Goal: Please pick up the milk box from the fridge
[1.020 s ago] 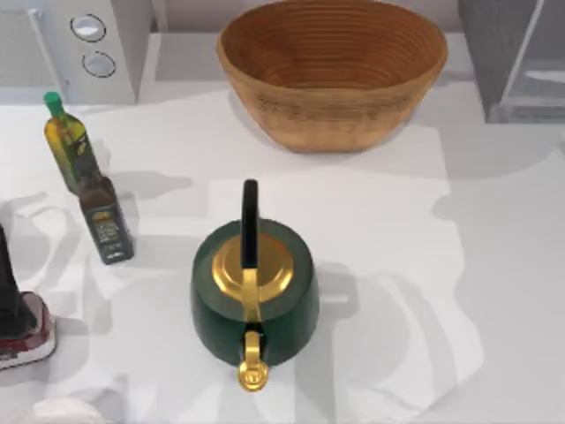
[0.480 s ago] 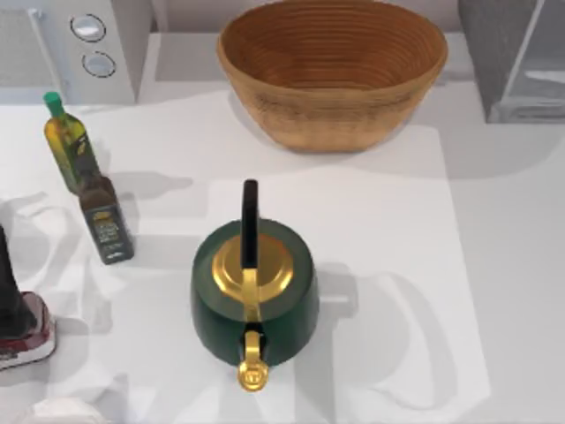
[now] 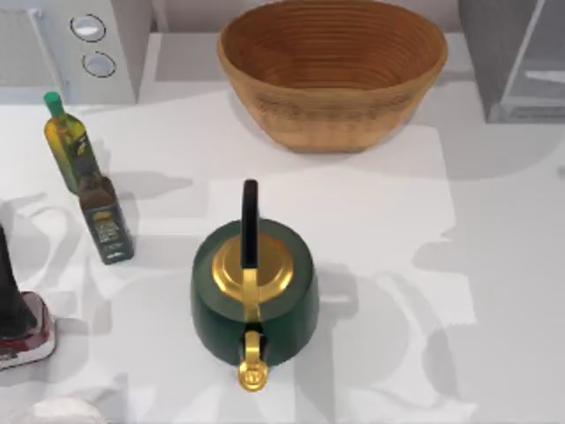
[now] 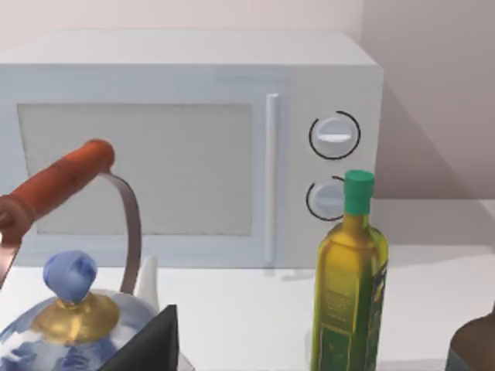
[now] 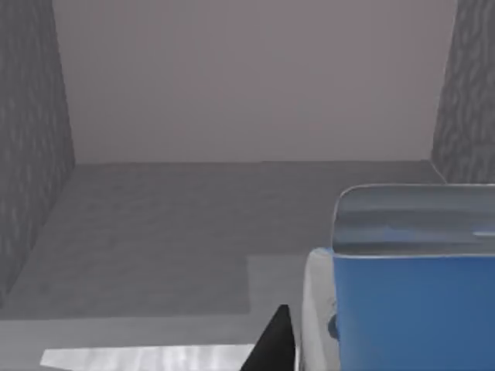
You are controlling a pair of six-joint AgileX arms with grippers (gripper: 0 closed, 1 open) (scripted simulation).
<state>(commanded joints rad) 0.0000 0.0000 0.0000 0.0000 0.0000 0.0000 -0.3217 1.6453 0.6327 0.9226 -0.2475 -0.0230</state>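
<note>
The milk box [image 5: 410,278] stands inside the fridge [image 5: 155,224], which sits at the desk's [image 3: 494,265] far right corner. The right end effector's state beside it cannot be told.

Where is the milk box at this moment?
In the right wrist view, the milk box stands inside the fridge, on its grey floor near one side wall, close before the camera.

Large grey box-shaped fridge [image 3: 516,57] cut by top view's upper right edge. Small blue-topped white milk box [image 5: 402,286] cropped at right wrist view's lower right. White two-knob microwave [image 3: 75,44] clipped upper left.
</note>
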